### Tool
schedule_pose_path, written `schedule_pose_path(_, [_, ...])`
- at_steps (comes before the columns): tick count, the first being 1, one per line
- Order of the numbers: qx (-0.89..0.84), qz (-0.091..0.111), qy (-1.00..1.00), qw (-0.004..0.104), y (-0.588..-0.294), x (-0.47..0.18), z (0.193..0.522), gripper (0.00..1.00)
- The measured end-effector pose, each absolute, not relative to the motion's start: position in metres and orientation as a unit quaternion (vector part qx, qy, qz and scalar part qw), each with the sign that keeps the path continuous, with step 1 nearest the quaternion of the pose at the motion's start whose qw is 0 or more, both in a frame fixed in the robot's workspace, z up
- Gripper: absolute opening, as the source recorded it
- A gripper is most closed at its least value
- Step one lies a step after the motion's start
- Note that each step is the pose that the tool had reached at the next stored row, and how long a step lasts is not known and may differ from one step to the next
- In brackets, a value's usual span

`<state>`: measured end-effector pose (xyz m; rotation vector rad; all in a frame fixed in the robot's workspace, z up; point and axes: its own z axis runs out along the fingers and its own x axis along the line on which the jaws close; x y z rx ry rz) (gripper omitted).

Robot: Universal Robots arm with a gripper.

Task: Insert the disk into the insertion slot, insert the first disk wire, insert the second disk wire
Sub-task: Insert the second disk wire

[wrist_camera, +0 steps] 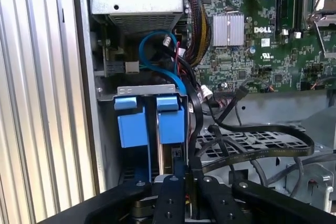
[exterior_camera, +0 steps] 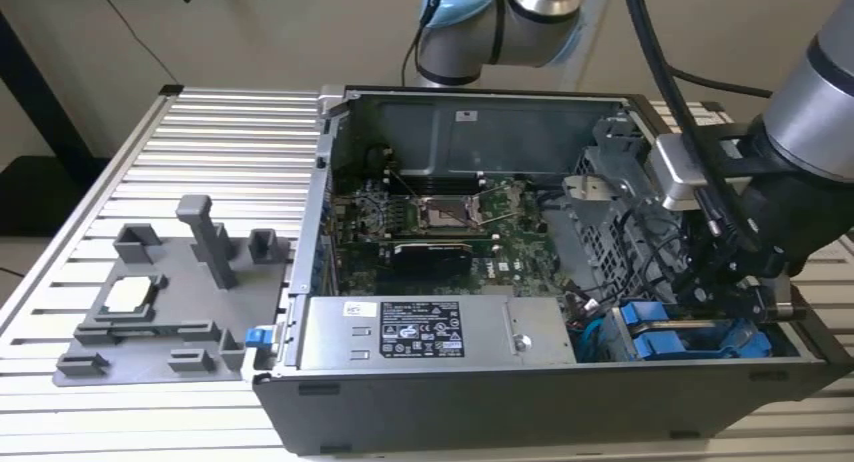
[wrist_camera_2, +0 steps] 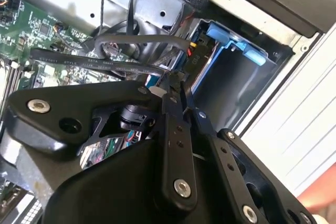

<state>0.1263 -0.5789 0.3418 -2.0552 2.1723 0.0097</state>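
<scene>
Black metal gripper fingers are seen pressed together, with a black cable's end held between them, just beside the grey sheet-metal insertion slot. The blue-framed silver disk is seated in that slot, next to a similar blue-framed drive. Farther off, the green motherboard is seen.

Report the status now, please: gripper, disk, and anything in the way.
Gripper low over drive cage. Two blue-framed disks seated in cage. Black cables close beside the gripper.
</scene>
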Motion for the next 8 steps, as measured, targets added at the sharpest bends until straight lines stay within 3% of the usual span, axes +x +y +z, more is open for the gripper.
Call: schedule_pose_path(8, [-0.685,-0.012,0.722,0.092,-0.5791,0.1186,0.3418,0.16])
